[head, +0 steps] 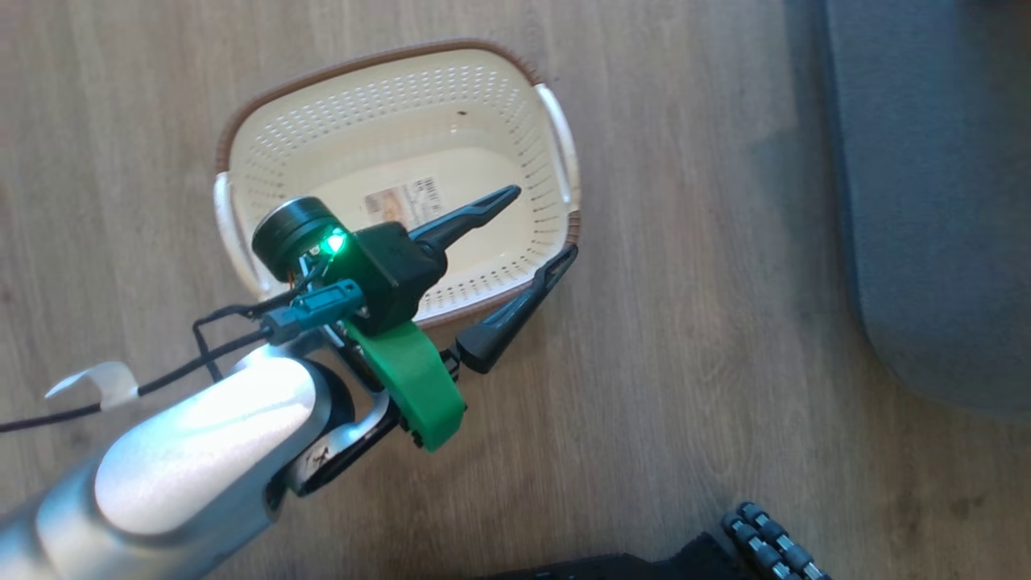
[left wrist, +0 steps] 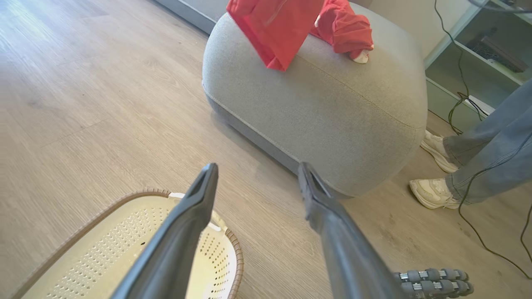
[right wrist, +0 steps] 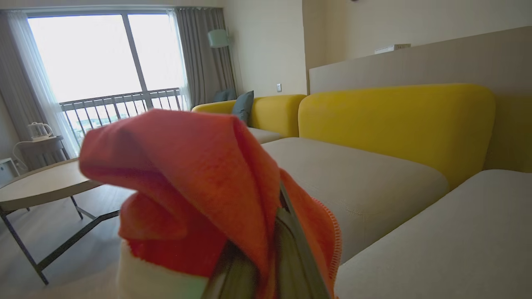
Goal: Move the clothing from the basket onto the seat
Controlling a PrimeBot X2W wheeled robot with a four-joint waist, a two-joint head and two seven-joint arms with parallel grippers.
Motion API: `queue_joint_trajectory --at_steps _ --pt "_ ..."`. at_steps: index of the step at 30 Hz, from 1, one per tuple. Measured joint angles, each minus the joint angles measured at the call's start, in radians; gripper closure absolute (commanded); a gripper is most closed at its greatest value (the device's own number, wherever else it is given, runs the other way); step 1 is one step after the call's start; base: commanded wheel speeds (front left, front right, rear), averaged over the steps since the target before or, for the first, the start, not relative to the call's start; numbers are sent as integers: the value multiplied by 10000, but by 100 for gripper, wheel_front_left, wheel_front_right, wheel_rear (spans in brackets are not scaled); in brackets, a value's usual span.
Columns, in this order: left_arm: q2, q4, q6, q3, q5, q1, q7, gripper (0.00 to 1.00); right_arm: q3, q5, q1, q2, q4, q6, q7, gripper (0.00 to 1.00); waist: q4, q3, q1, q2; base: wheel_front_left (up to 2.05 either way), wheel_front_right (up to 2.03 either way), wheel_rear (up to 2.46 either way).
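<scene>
Red fabric, the clothing (left wrist: 278, 33), lies draped over the top of the seat (left wrist: 332, 124), one fold hanging a little way down the rounded grey side. The right gripper (right wrist: 266, 245) is clamped tight on a bunched edge of that garment just above the seat's cushion. The hold appears to be kept so that the cloth settles under control and does not slide off the curve. The garment has reached the seat but has not yet been let go.

The left gripper (head: 544, 221) hangs low, clear of the seat, on the side where the basket stands. Its jaws are spread wide with nothing between them. It seems parked there to stay out of the other arm's way.

The basket (head: 387, 105) sits on the wooden floor (head: 685, 362) near the seat's rounded edge, apart from it. It holds no garment; a printed label (head: 403, 201) on its bottom is the sole content seen.

A person's shoes (left wrist: 432, 193) stand on the floor just beside the seat's far corner.

Judgement: transfer nearly complete; release outstanding.
</scene>
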Motion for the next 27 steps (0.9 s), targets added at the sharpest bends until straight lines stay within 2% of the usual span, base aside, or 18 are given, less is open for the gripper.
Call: queue_joint_trajectory --at_steps 3,7,10,13,15,17,18,21,25,26,27 --pt "44 2 21 29 -4 54 -86 0 -700 -570 -1003 -221 -25 0 403 100 123 69 -1 1 0 0 0" --pt "105 -209 104 173 -86 48 -86 0 -1281 -1258 -1997 -1149 -571 0 951 100 105 450 0 0 0 0 0" --pt "359 -376 155 180 -90 51 -71 0 -1931 -1486 -1979 -1586 -823 0 1258 100 37 769 -1 0 0 0 0" --pt "692 -704 215 238 -88 48 71 0 -2562 -1601 -1649 -1668 -1097 0 1475 100 -68 1181 -1 0 0 0 0" --pt "863 -813 295 244 -71 48 163 0 -2884 -1599 -1026 -1469 -1164 0 1444 100 -145 1493 0 0 0 0 0" --pt "1005 -888 307 238 -44 48 221 0 -3223 -1597 -198 -940 -1122 0 1216 100 -229 1777 1 0 0 0 0" --pt "1005 -888 307 238 -44 48 221 0 -3223 -1597 -198 -940 -1122 0 1216 100 -229 1777 1 0 0 0 0" --pt "1156 -1057 433 245 13 49 278 0 -3593 -1634 872 -151 -828 0 834 100 -364 2101 1 0 0 0 0" --pt "1432 -1183 548 322 13 55 368 0 -3896 -2349 1477 314 -529 0 410 100 -529 2314 -1 0 0 0 0" --pt "1496 -1191 556 337 13 64 368 0 -3925 -2495 1539 410 -458 0 314 95 -557 2333 -1 0 0 0 0" --pt "1536 -1198 568 343 13 71 368 0 -3940 -2606 1560 537 -378 0 234 83 -577 2333 -1 0 0 0 0"
